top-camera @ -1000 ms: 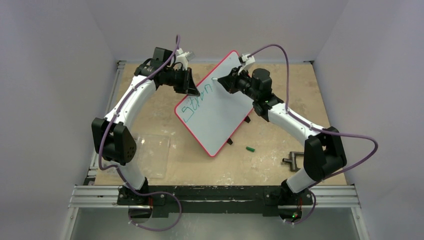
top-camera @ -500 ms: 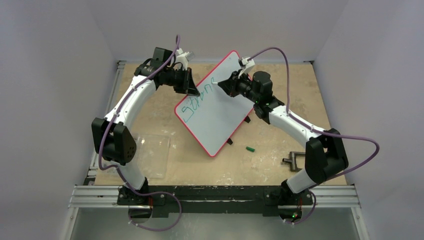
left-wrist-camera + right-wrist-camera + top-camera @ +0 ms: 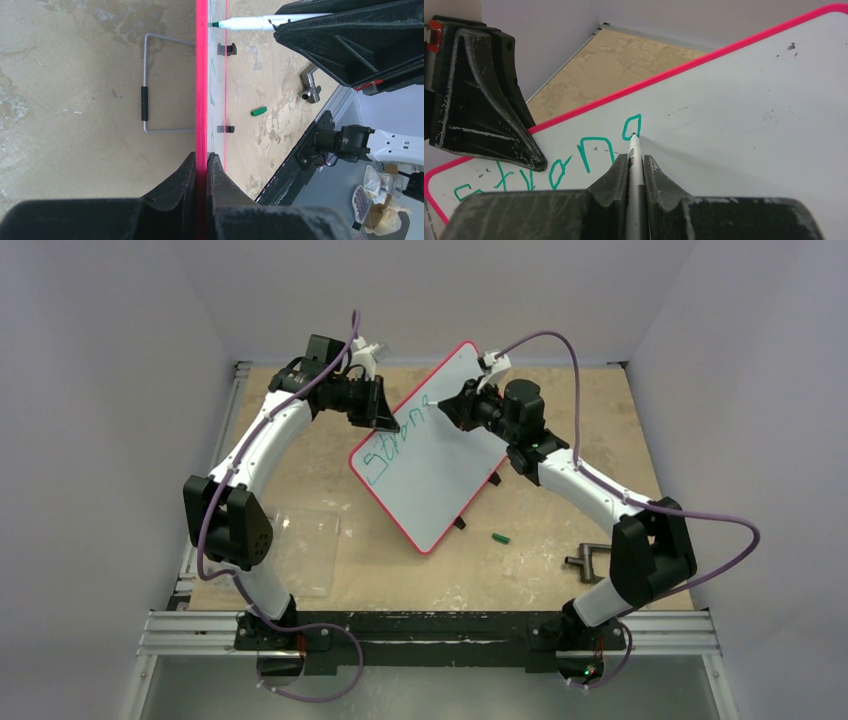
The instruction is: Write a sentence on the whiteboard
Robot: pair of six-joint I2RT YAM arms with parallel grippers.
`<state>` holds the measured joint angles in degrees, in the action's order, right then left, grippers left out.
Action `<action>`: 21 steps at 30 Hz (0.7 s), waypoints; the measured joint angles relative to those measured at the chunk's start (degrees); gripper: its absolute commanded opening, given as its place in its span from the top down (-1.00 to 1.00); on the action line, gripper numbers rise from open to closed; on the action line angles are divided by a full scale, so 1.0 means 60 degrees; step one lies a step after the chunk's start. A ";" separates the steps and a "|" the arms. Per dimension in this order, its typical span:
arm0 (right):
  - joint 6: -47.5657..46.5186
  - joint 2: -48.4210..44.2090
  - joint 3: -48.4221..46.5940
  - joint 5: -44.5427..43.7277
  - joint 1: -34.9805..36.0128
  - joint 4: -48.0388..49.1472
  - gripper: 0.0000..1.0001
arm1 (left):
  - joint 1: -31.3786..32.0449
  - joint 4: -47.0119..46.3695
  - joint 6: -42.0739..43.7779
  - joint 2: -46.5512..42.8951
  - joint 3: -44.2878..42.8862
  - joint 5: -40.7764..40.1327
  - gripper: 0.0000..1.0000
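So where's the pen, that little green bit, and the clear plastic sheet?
marker (image 3: pixel 635 152): right wrist view, on its white barrel just behind the tip.
green piece (image 3: pixel 501 538): top external view, on its middle.
clear plastic sheet (image 3: pixel 310 552): top external view, on its flat middle.

Scuffed tan table (image 3: pixel 560 430) is carrying a few bits: a clear plastic sheet (image 3: pixel 305 548) is lying flat near its left edge, a small green cap (image 3: pixel 501 538) is sitting right of centre, and a grey metal fitting (image 3: pixel 583 559) is resting further right. The whiteboard (image 3: pixel 440 480) is tilting over the middle.
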<state>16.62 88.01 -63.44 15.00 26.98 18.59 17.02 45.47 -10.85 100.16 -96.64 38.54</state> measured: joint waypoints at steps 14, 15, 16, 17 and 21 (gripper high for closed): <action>-0.0022 0.0288 -0.0710 -0.0310 0.0000 -0.0251 1.00 | 0.0000 -0.0138 -0.0011 -0.0135 0.0164 0.0026 1.00; -0.0022 0.0288 -0.0710 -0.0324 0.0000 -0.0251 1.00 | 0.0000 -0.0138 -0.0011 -0.0135 0.0164 0.0026 1.00; -0.0022 0.0288 -0.0714 -0.0335 0.0000 -0.0251 1.00 | 0.0000 -0.0138 -0.0011 -0.0135 0.0164 0.0026 1.00; -0.0022 0.0288 -0.0718 -0.0335 0.0000 -0.0251 1.00 | 0.0000 -0.0135 -0.0011 -0.0135 0.0164 0.0029 1.00; -0.0022 0.0288 -0.0718 -0.0335 0.0000 -0.0255 1.00 | 0.0000 -0.0135 -0.0011 -0.0135 0.0164 0.0026 1.00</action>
<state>16.49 89.73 -67.75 12.99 26.98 17.06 17.02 44.66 -10.92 99.35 -95.66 38.70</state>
